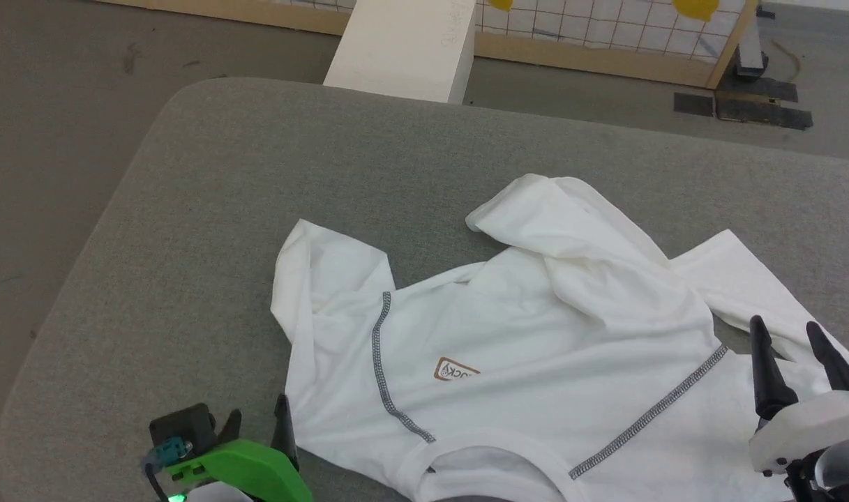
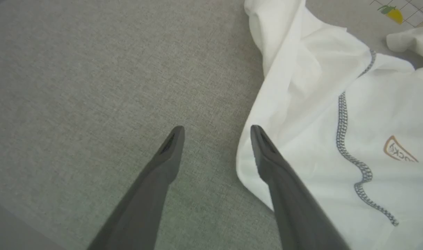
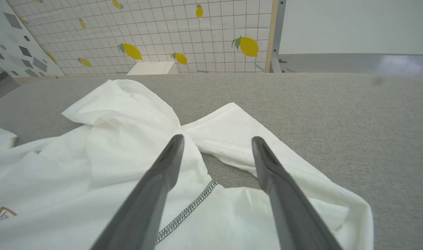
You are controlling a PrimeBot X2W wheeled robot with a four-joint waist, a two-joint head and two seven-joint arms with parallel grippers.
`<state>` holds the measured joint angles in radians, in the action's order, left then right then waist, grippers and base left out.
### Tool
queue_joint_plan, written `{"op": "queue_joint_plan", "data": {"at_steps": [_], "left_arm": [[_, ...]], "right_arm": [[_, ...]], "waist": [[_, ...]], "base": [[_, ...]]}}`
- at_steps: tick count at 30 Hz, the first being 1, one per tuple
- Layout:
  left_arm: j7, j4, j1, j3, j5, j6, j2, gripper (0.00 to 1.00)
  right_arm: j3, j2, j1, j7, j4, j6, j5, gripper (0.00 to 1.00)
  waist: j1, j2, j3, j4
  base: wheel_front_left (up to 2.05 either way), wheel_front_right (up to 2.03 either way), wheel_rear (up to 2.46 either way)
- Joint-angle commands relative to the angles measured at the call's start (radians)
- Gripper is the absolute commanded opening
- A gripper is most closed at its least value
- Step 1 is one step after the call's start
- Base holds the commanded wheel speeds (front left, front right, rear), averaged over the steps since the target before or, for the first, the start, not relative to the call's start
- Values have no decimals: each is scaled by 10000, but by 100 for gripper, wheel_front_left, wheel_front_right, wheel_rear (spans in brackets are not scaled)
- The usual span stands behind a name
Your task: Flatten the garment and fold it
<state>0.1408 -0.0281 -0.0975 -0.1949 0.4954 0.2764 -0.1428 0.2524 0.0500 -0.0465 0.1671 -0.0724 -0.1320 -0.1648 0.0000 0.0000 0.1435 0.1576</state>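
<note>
Left gripper [image 2: 216, 133] spread, empty, just left of white shirt [image 1: 536, 341]; right gripper [image 3: 216, 142] spread, empty, above its right side. Shirt between arms.

Grey fabric tabletop [image 2: 93, 86]. White shirt [image 2: 312, 97], rumpled, at right; wavy grey seam [image 2: 342, 121]; tan-edged patch [image 2: 399, 150]. Left gripper [image 2: 216, 128]: fingers spread, nothing between them, one over the shirt's edge, possibly touching.

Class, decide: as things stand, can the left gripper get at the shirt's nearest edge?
Probably yes. The left gripper is open, an edge of the garment lies right by one finger, and nothing stands between them on the grey table.
</note>
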Motion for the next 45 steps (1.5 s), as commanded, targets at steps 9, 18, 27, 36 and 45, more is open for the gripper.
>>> {"op": "queue_joint_plan", "data": {"at_steps": [9, 18, 27, 36, 45], "left_arm": [[-24, -224, 695, -969, -856, -1171, -842, 100], [1510, -427, 955, -700, -1161, -609, -1692, 100], [3003, -395, 616, -641, -556, -756, -2114, 0], [3004, 84, 303, -593, -342, -695, -2095, 0], [2857, 234, 235, -595, -236, -648, -2016, 0]], "right_arm": [[-198, 3, -123, 131, -469, 13, 35, 100], [-415, 3, -123, 140, -599, 13, -246, 100], [-1274, 171, -714, 841, -1110, 13, -214, 100], [-3192, 1141, -2720, 2404, -2376, 13, -177, 100], [-4457, 1904, -2669, 1495, -1384, 13, 1190, 100]], "waist": [[0, 0, 67, -406], [0, 0, 389, -1128], [0, 0, 507, -1597], [0, 0, 476, -1693], [0, 0, 482, -1700]], "base": [[0, 0, 0], [0, 0, 0], [0, 0, 0], [0, 0, 0], [0, 0, 0]]}}
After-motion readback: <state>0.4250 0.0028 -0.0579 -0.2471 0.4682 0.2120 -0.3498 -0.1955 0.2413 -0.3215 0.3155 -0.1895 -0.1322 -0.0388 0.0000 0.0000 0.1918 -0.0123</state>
